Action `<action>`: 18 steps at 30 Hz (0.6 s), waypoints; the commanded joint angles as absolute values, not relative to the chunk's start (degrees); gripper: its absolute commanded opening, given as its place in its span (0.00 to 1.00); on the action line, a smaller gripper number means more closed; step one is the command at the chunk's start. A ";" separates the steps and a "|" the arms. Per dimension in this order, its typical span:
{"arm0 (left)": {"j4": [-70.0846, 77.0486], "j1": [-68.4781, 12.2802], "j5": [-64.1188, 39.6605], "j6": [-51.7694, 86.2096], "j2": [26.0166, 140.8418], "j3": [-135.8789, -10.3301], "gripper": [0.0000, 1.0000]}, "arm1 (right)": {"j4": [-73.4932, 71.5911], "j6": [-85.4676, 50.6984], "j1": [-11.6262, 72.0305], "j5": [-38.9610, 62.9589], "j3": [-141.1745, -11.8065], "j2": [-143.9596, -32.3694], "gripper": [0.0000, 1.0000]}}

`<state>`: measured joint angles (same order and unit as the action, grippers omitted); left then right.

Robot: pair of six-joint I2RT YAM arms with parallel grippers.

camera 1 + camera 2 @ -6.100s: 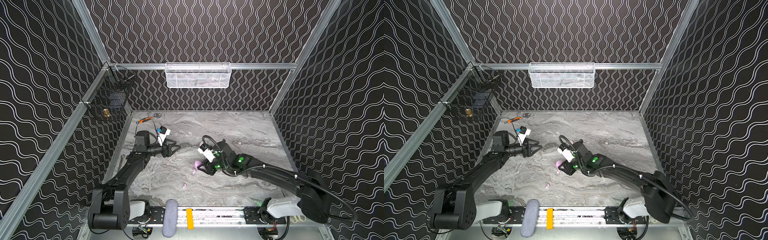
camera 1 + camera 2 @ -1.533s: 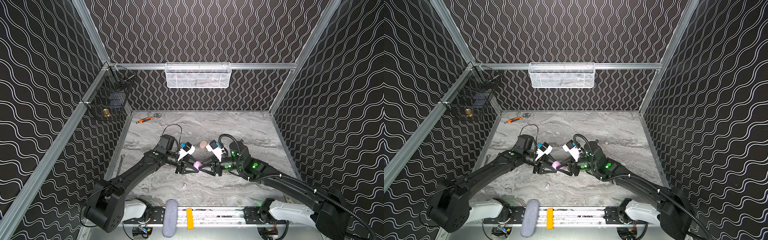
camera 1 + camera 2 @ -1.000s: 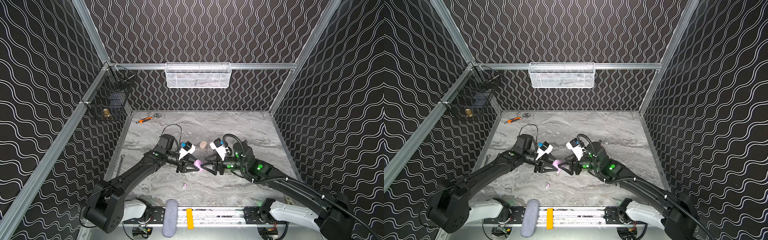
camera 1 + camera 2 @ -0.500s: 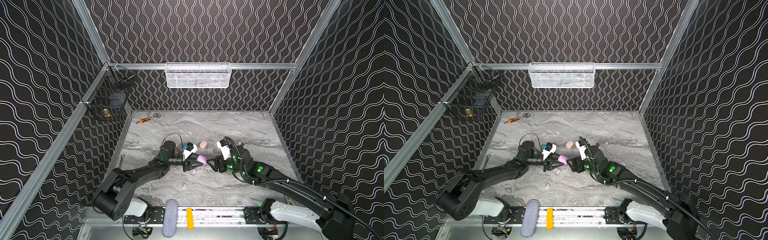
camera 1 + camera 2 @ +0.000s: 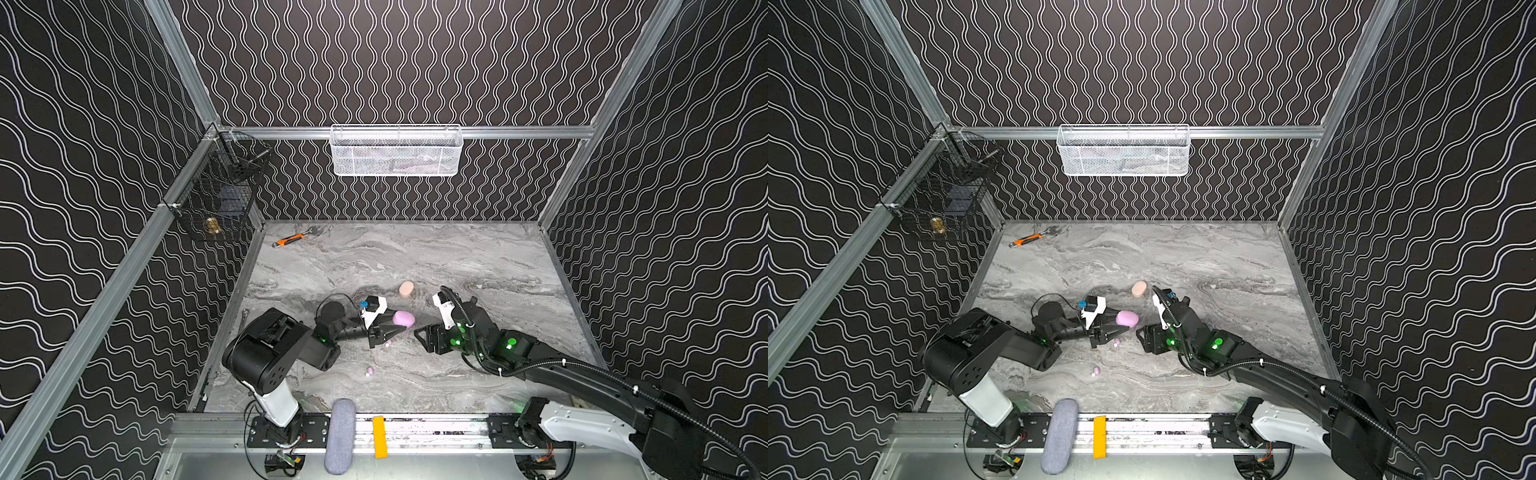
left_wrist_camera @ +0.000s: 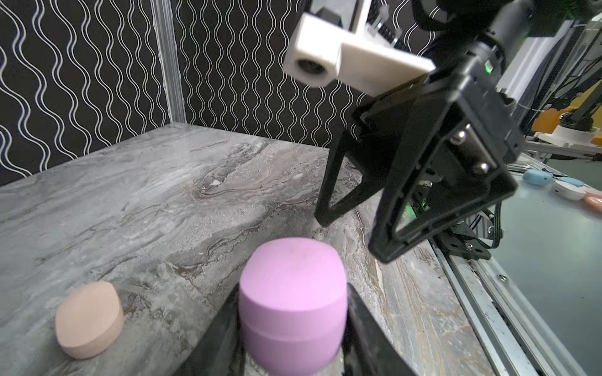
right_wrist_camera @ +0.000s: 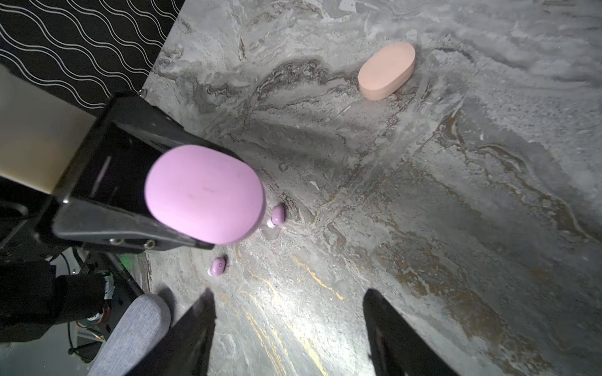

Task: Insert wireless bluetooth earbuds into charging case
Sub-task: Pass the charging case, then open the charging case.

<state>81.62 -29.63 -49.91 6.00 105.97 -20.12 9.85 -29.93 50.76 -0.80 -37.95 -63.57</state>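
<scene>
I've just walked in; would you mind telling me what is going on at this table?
The left gripper is shut on the lilac charging case, holding it off the marble table with its lid closed. The right gripper hangs open and empty, facing it. Two lilac earbuds lie loose on the table close by, not yet in the case. A peach case, also closed, sits farther back, and neither gripper is touching it.

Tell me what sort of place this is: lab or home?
Probably a robot lab cell: left arm and right arm mounted on a rail, boxed in by an aluminium frame with patterned walls.
</scene>
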 commanded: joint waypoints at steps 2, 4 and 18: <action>87.10 -29.69 -48.29 4.34 105.80 -19.47 0.35 | 6.29 -31.92 50.89 -1.91 -37.62 -64.46 0.73; 87.21 -29.76 -48.09 4.02 105.82 -19.35 0.35 | 5.57 -32.03 50.89 -1.56 -37.77 -64.54 0.73; 88.07 -30.42 -47.63 2.53 106.28 -19.04 0.36 | 5.31 -32.12 50.89 -2.59 -40.14 -66.35 0.73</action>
